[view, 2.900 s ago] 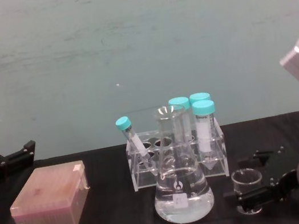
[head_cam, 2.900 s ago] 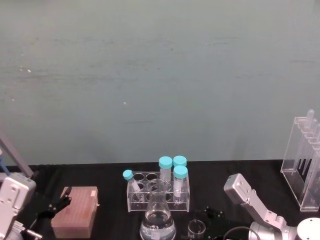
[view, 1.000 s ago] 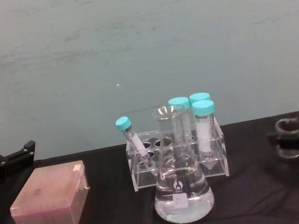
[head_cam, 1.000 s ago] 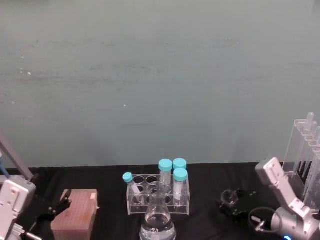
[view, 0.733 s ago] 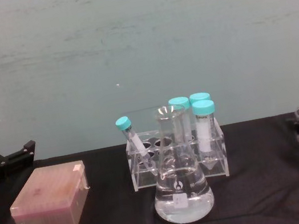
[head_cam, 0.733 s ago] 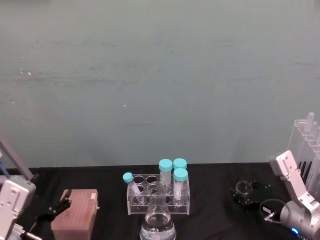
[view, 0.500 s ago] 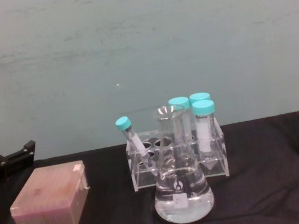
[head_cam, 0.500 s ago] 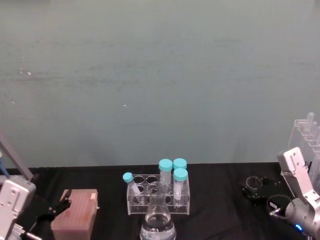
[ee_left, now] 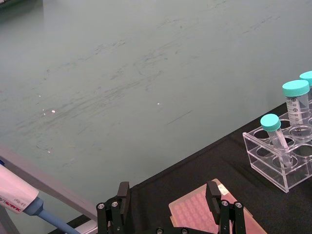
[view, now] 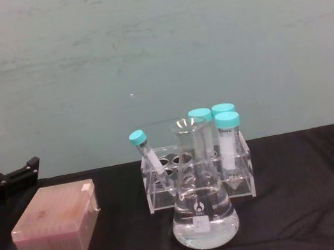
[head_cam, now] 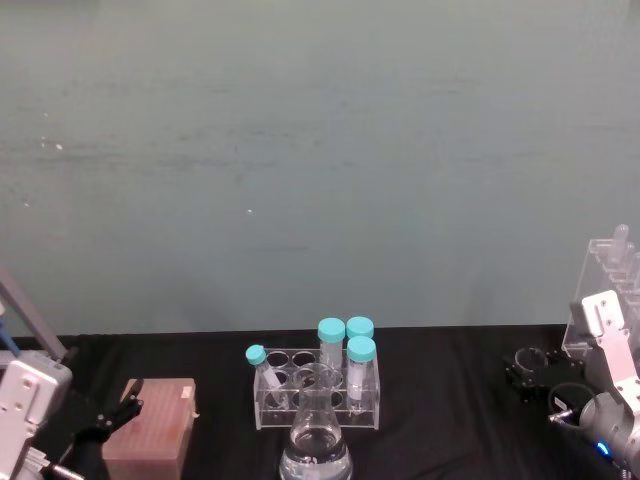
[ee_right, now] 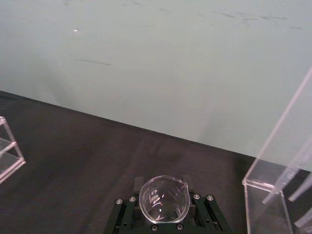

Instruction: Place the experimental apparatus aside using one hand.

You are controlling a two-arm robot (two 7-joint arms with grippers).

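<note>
Presently, right hand (head_cam: 527,368): I had it clamped on the small glass beaker (ee_right: 164,199), a finger either side, at the lower right of the head view.
Beaker's place: just beside the tall acrylic stand (head_cam: 608,300); I could not tell whether it touched the counter (view: 298,205).
Flask (view: 202,204): upright at bottom centre, before the tube rack (view: 241,180).
Left hand (ee_left: 166,207): parked lower left, fingers spread wide, near the pink box (view: 55,224).

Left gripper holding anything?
No: in the left wrist view the left gripper has its fingers spread wide and grips nothing, and the pink tip box lies beyond them on the table.
</note>
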